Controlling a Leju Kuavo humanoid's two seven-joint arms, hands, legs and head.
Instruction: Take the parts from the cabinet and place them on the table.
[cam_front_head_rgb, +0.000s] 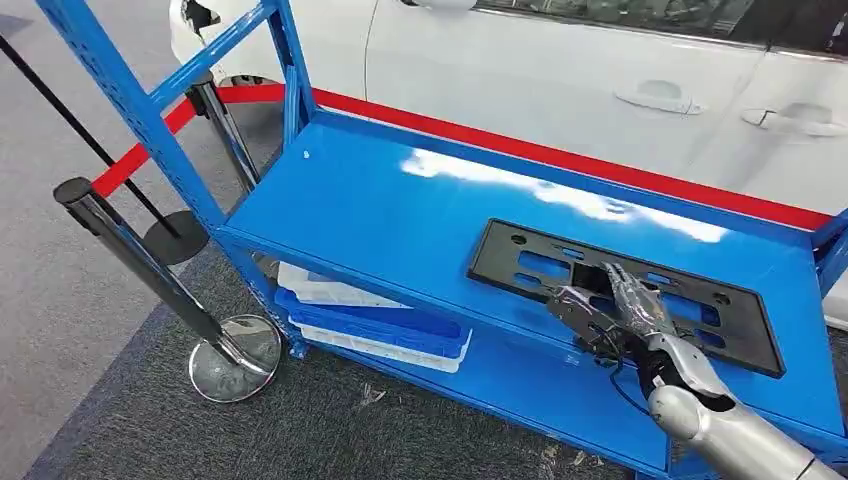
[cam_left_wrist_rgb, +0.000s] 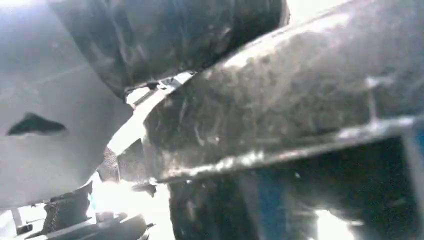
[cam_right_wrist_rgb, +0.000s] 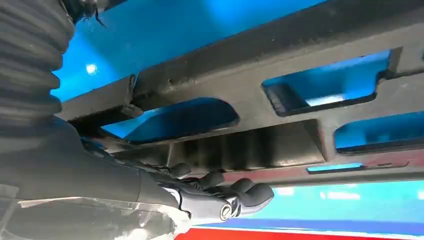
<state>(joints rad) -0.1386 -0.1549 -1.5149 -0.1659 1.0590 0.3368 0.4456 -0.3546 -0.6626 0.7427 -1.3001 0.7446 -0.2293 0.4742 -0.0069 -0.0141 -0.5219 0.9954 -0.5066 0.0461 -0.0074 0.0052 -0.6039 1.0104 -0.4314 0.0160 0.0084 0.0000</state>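
Black plate (cam_front_head_rgb: 640, 290); blue shelf (cam_front_head_rgb: 380, 200); white car (cam_front_head_rgb: 560, 70); red rope (cam_front_head_rgb: 560, 155).

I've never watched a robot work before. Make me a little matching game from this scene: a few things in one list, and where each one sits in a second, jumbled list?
Things:
1. black plastic panel
2. stack of blue and white trays
3. chrome stanchion post
4. white car

Places:
A. on the grey floor beside the cart's corner
B. behind the cart, past the red rail
C. on the lower shelf of the cart
D. flat on the blue top shelf, under the right hand

Pairs: 1-D, 2-C, 3-A, 4-B
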